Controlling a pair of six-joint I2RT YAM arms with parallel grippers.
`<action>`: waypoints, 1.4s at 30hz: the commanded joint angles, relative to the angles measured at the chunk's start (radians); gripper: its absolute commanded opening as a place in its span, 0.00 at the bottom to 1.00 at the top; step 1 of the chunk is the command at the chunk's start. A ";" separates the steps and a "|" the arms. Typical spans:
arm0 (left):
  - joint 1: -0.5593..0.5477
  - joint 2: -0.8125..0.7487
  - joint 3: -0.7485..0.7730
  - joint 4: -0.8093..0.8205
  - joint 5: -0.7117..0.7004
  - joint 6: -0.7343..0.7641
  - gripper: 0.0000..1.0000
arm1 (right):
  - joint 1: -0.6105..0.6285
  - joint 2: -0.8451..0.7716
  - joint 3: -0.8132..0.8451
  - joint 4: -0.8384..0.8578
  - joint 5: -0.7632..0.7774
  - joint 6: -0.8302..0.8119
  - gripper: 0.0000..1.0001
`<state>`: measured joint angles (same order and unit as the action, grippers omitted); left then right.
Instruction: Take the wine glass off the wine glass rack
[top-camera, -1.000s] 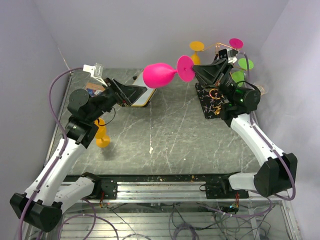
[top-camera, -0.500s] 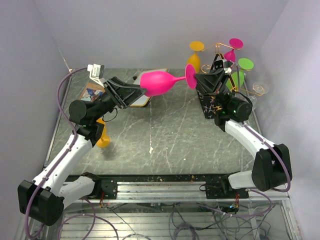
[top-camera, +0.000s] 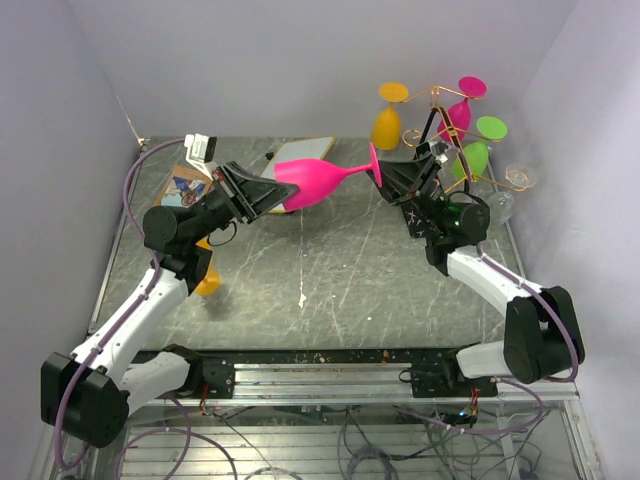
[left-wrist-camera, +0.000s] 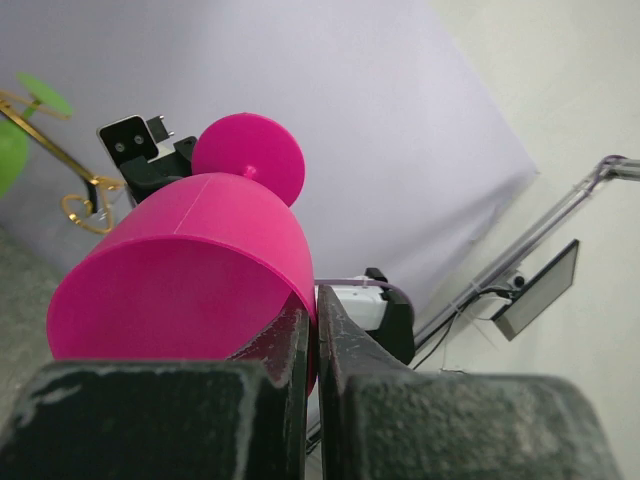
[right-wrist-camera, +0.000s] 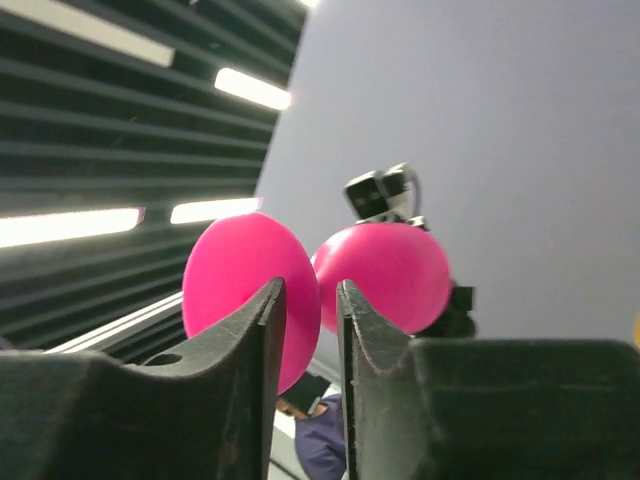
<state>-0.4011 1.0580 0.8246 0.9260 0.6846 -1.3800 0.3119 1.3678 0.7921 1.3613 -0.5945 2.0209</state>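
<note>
1. Showing the wine glass (top-camera: 310, 182) lying on its side in mid-air, clear of the wine glass rack (top-camera: 431, 122), spanning the gap between the left gripper (top-camera: 272, 193) and the right gripper (top-camera: 388, 176).
2. Running its long axis from one gripper to the other: open mouth turned toward the left gripper, foot disc turned toward the right gripper.
3. Presenting an opaque, glossy magenta surface: rounded bowl, thin stem, flat round foot.
4. Pinching the bowl's rim wall in the left gripper, fingers drawn almost together with only the thin wall between them.
5. Keeping the right gripper's jaws a little apart, the edge of the foot sitting in the gap. Contact with either finger cannot be told.
6. Standing just behind the right gripper, the rack showing thin copper-gold wire with curled ends, a dark slanted post and a black white-veined base.
7. Hanging upside down on the wire, beyond the right gripper: a yellow glass (top-camera: 386, 125), a second pink glass (top-camera: 458, 108) and a green glass (top-camera: 476, 155).
8. Lying beneath both grippers, a grey veined table (top-camera: 340, 280).
</note>
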 joint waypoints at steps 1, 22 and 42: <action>-0.003 -0.082 -0.025 -0.206 -0.003 0.149 0.07 | 0.002 -0.055 -0.056 -0.193 -0.042 -0.240 0.33; -0.005 -0.284 0.117 -1.618 -0.368 0.619 0.07 | 0.000 -0.303 0.144 -1.307 0.183 -1.432 1.00; -0.164 0.255 0.503 -2.062 -0.730 0.761 0.07 | -0.001 -0.423 0.109 -1.389 0.369 -1.726 1.00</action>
<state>-0.4995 1.2434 1.2575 -1.0576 0.0845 -0.6464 0.3107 0.9691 0.9142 -0.0319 -0.2543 0.3779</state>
